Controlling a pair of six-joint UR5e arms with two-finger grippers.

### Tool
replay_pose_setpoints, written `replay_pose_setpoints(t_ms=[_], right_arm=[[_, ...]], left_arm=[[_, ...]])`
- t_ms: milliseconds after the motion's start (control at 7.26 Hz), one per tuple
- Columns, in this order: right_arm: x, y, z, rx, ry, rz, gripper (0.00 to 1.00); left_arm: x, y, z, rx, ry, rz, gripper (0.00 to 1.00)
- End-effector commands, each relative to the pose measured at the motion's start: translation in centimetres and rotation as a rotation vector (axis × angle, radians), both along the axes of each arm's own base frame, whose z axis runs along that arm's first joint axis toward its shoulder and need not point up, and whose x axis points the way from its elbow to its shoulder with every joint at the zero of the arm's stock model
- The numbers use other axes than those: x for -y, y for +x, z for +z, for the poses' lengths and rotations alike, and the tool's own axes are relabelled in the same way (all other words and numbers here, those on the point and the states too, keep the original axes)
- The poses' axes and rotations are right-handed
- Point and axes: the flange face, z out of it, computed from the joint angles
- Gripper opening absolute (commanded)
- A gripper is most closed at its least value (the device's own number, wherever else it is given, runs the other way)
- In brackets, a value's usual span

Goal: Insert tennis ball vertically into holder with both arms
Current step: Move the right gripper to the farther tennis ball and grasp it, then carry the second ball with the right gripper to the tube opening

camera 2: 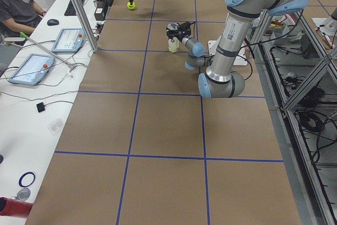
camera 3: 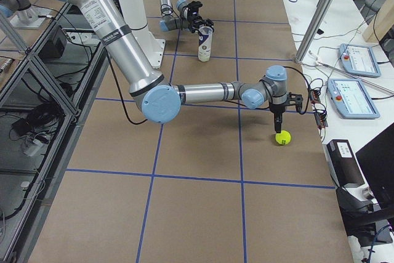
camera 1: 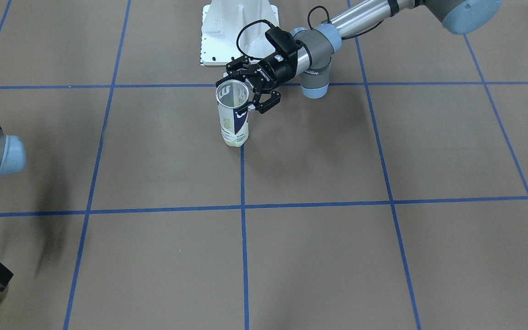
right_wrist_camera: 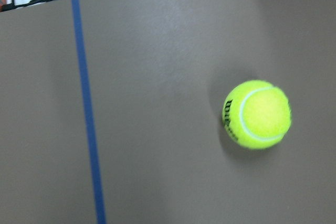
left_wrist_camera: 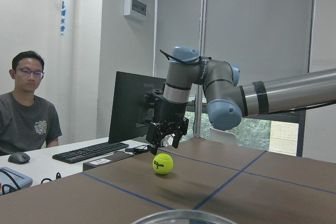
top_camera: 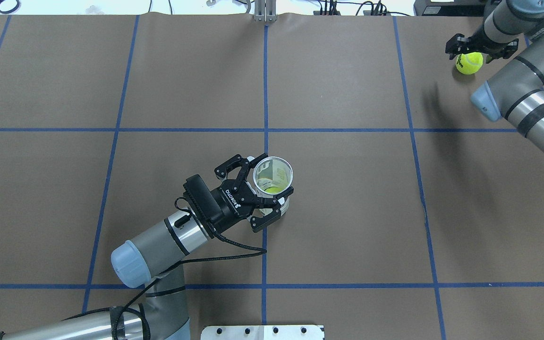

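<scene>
The holder (top_camera: 273,175), a clear can with a silver rim and a white and navy label, stands upright near the table's middle, also in the front view (camera 1: 234,117). Something yellow-green shows at its bottom. My left gripper (top_camera: 271,182) is open, level with the can's top. Its jaws stand on either side of the rim, with a gap showing on one side in the front view. The tennis ball (top_camera: 469,62) lies on the table at the far right. My right gripper (top_camera: 471,49) is open just above it. The left wrist view shows ball (left_wrist_camera: 163,163) and gripper (left_wrist_camera: 167,142) apart.
The white pedestal base (camera 1: 239,32) stands at the robot's edge on the near side of the can. A side table with a keyboard, a monitor and control pendants (camera 2: 31,69) runs along the far edge, where an operator (left_wrist_camera: 26,114) sits. Blue tape lines divide the brown table (top_camera: 347,212).
</scene>
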Motion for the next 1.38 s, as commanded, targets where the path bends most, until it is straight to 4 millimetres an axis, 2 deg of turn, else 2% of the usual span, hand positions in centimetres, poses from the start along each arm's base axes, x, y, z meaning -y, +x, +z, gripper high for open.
replay_pose_setpoints(t_ms=[0,275,688,1101,1239], right_arm=[[0.0,-1.1,2.2,-0.095,0.029,0.028,0.98],[0.0,-1.6,4.6,-0.122,0.084,0.027,0.98],[1.1,-2.3,3.5,-0.115,0.108,0.038,0.98],[0.8,-2.9,4.4,-0.123,0.096,0.027,0.88],[0.7,-3.1,4.5,-0.123,0.096,0.024,0.80]], left_arm=[[0.0,-0.1,0.1,0.001,0.000,-0.002,0.91],[-0.1,-0.2,0.5,-0.003,0.001,0.000,0.91],[-0.2,-0.2,0.7,-0.002,0.001,0.001,0.91],[-0.2,-0.3,0.7,-0.004,0.001,0.002,0.91],[-0.2,-0.3,0.7,-0.004,0.001,0.002,0.91]])
